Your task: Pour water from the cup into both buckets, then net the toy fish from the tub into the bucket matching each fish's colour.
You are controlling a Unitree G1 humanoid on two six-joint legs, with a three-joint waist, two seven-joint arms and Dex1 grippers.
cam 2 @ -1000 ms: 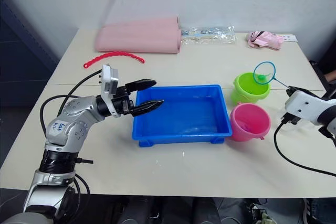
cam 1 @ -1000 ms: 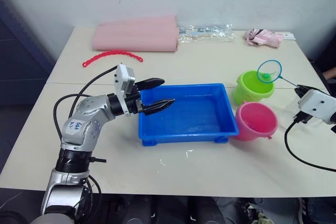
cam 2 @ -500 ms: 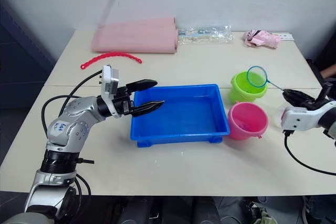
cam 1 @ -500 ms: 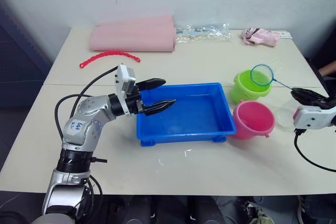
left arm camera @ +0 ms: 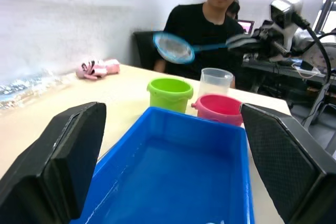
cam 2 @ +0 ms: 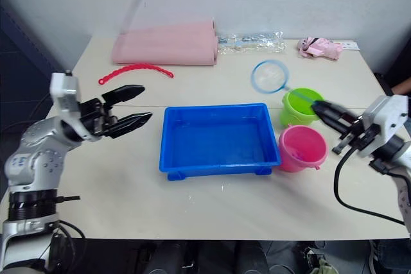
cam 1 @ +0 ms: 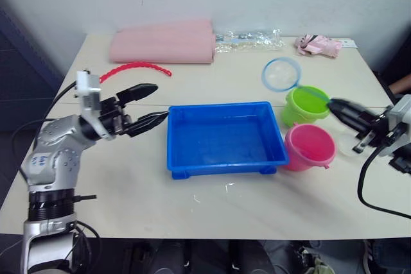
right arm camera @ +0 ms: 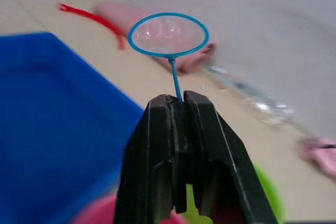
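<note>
The blue tub (cam 1: 225, 138) sits mid-table and holds shallow water. The toy fish are out of view. To its right stand the lime green bucket (cam 1: 307, 104) and, nearer to me, the pink bucket (cam 1: 312, 147). The clear cup (left arm camera: 215, 81) stands to the right of the pink bucket. My right gripper (cam 1: 339, 108) is shut on the net's thin handle. The net's blue hoop (cam 1: 280, 74) hangs in the air over the table between the tub's far right corner and the green bucket. My left gripper (cam 1: 160, 101) is open, just left of the tub's left rim, holding nothing.
A folded pink cloth (cam 1: 164, 42), a red beaded strip (cam 1: 135, 67), clear plastic wrapping (cam 1: 250, 38) and a small pink item (cam 1: 318, 44) lie along the table's far side. A person (left arm camera: 220, 19) sits beyond the table's right end.
My left gripper has drawn back left, off the tub's rim. My right gripper has swung the net up and left, from over the green bucket toward the tub's far right corner.
</note>
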